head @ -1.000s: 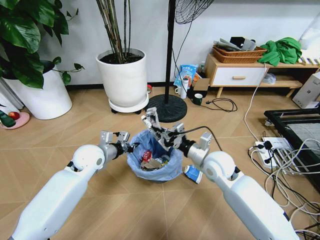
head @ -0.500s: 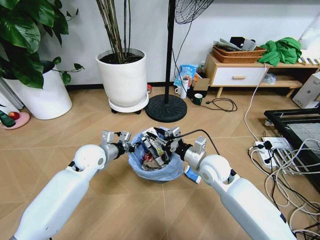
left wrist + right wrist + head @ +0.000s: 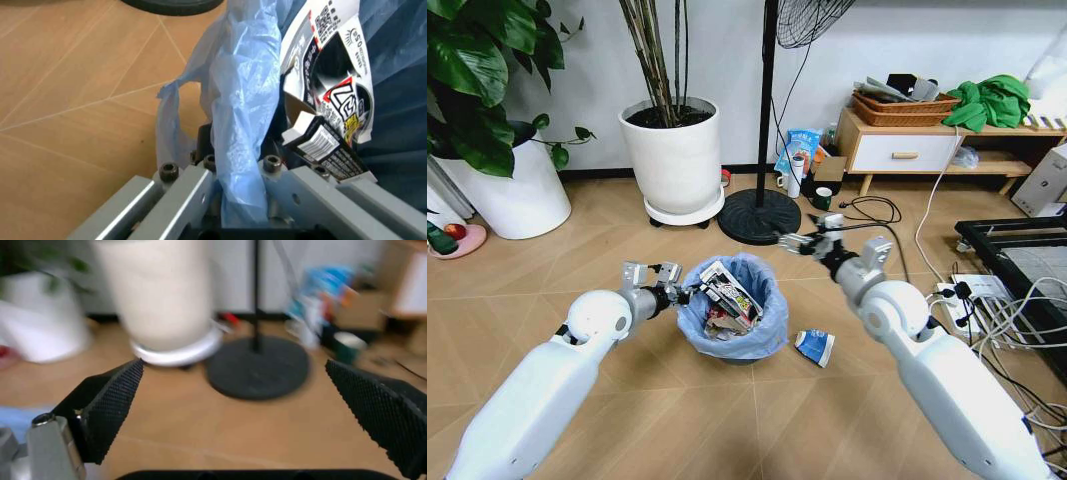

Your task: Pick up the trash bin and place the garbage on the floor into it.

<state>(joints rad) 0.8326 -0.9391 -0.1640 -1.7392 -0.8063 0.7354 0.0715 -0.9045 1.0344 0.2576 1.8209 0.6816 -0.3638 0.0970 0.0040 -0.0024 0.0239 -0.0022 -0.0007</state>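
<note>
Bin held at rim, one packet left on floor.

I read the left end effector (image 3: 679, 294) clamped on the bin (image 3: 732, 318) rim; the right end effector (image 3: 799, 241), fingers apart and empty, hovers beyond the bin. The packet (image 3: 813, 346) lies just right of the bin, nearer my right arm, long axis angled.

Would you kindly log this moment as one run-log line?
left claw: shut on bin rim | right claw: open, empty, beyond bin | packet: on floor right of bin
</note>
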